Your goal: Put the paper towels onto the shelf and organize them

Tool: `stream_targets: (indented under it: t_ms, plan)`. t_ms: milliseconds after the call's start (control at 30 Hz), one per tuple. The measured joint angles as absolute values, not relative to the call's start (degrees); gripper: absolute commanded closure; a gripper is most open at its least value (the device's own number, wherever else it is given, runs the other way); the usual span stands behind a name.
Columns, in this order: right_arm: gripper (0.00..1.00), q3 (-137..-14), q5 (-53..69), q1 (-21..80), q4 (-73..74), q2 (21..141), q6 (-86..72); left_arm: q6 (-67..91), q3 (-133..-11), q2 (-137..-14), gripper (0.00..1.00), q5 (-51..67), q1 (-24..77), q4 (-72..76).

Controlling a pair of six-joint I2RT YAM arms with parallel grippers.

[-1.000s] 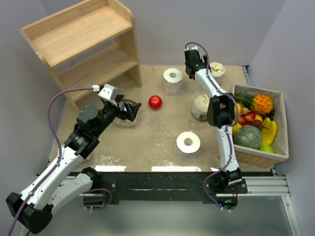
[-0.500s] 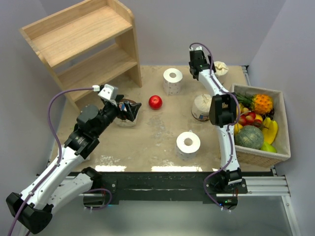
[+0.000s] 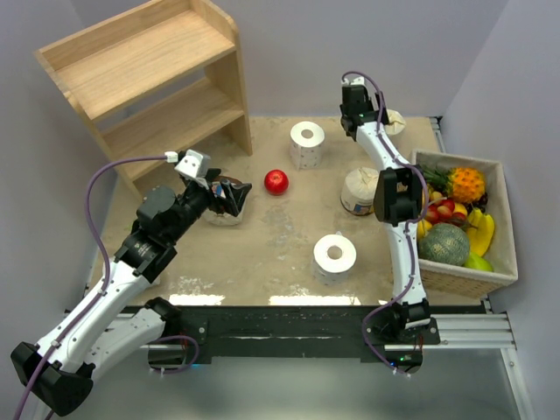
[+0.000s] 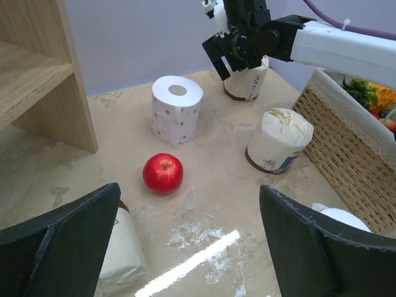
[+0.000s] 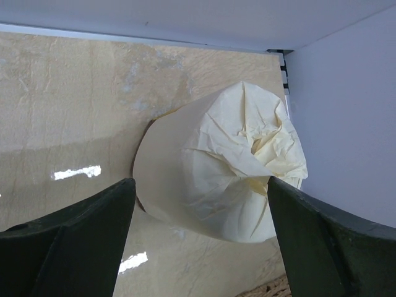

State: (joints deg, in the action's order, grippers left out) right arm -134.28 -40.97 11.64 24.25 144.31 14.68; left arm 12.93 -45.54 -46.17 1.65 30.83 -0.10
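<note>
Right claw (image 5: 198,244) gapes wide, a wrapped roll (image 5: 216,167) standing between its fingers (image 5: 68,241) on the tabletop (image 5: 74,93); left claw (image 4: 192,247) gapes too, a second roll (image 4: 120,250) just inside its left finger; shelf (image 4: 37,74) ahead-left of it.

The right gripper (image 5: 199,192) is edging rightward and farther back, step by step across the three top views, closing on the cream-wrapped roll (image 3: 396,121) in the far right corner. Its arm now covers more of that roll from above than a second ago. The open jaws now flank the roll on both sides.
</note>
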Motion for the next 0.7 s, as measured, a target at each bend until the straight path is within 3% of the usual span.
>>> stream_targets:
  t_ms: [300,500,700]
  plan:
    - [0.2,-135.41,-39.46,10.2,24.86,146.63,14.59,12.93,-45.54,-46.46,0.0,1.93,30.83,-0.08]
    - [0.48,-135.96,-38.81,9.82,24.77,147.04,15.09,12.93,-45.54,-46.76,0.0,1.93,30.83,-0.1]
    - [0.59,-134.41,-37.56,9.78,23.0,145.91,16.32,12.93,-45.54,-46.94,0.0,1.91,30.83,-0.08]
